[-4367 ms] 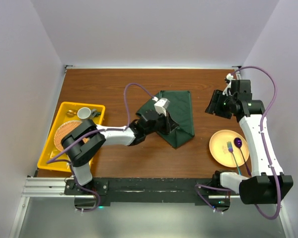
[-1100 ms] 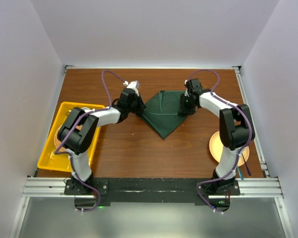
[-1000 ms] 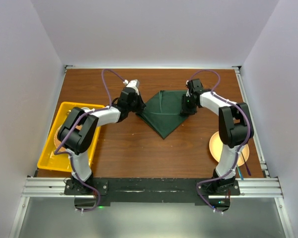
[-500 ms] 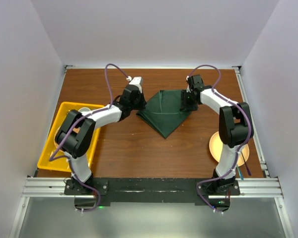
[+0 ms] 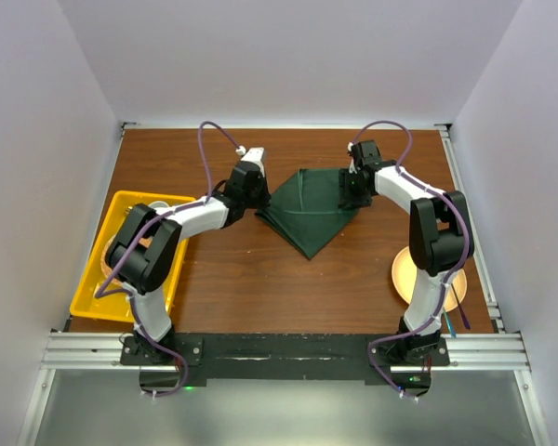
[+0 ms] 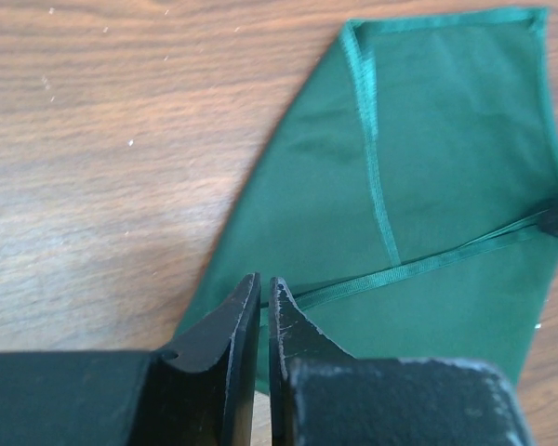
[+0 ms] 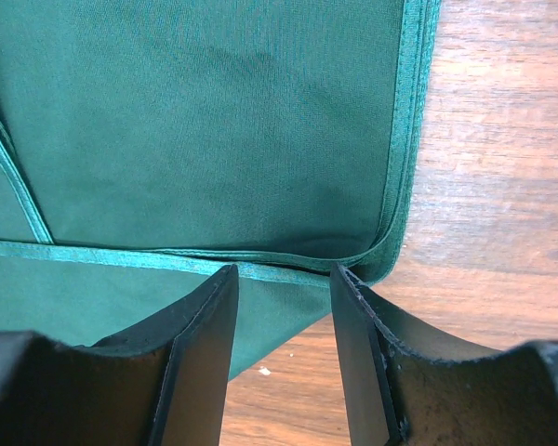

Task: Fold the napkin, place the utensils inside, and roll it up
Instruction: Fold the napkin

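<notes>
A yellow rectangular plastic tray (image 5: pixel 82 302) sits at 9 o'clock on the brown wood-grain table (image 5: pixel 260 279). The left arm partly covers it.

The left gripper (image 5: pixel 256 200) is at the 9 o'clock corner of the dark green cloth napkin (image 5: pixel 307 209). The napkin lies folded into a flat kite shape just toward 12 o'clock from the table's middle, its point aimed at 6 o'clock. In the left wrist view this gripper's black fingers (image 6: pixel 237 325) stand a bare slit apart over the napkin's hemmed edge. Whether they pinch any cloth I cannot tell.

The right gripper (image 5: pixel 351 197) is at the napkin's 3 o'clock corner. The right wrist view shows its jaws clearly spread, one on each side of the doubled hem, with nothing held.

A round tan plate (image 5: pixel 405 279) lies at 4 o'clock, mostly behind the right arm. The thin dark utensils (image 5: pixel 461 302) jut out past its 4 o'clock rim, well apart from the napkin.
</notes>
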